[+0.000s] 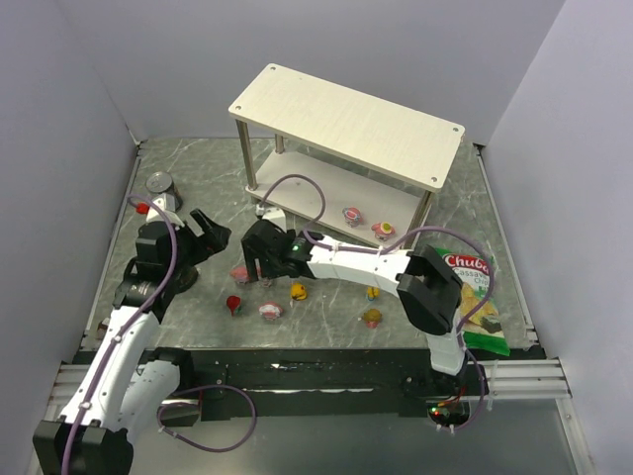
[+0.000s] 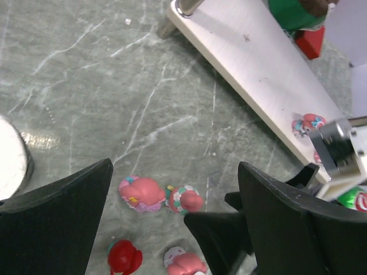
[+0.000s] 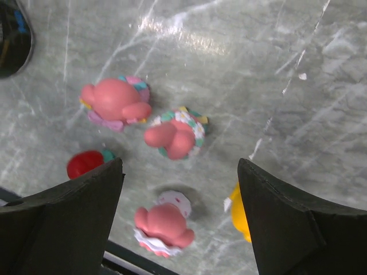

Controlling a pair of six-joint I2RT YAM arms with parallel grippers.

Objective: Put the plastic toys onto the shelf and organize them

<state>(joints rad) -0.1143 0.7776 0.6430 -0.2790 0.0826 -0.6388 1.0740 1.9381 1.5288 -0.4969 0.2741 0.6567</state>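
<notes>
Robot lab test cell. Plain pale partition walls (image 1: 59, 99) box in a grey marble-pattern tabletop (image 1: 198, 168) on 3 sides. Left arm (image 1: 119, 346) and right arm (image 1: 346, 262) bolted to aluminium rail (image 1: 524, 381) at near edge; purple cables (image 1: 174, 247) exposed.

Scene lit brightly and evenly from overhead; soft shadow cast beneath shelf (image 1: 346, 119). Glare patch seen on marble tabletop (image 3: 163, 23) in right wrist view. Pink toys (image 3: 172, 134) slightly blurred there; near black fingers (image 3: 57, 229) rendered soft, detail lost
</notes>
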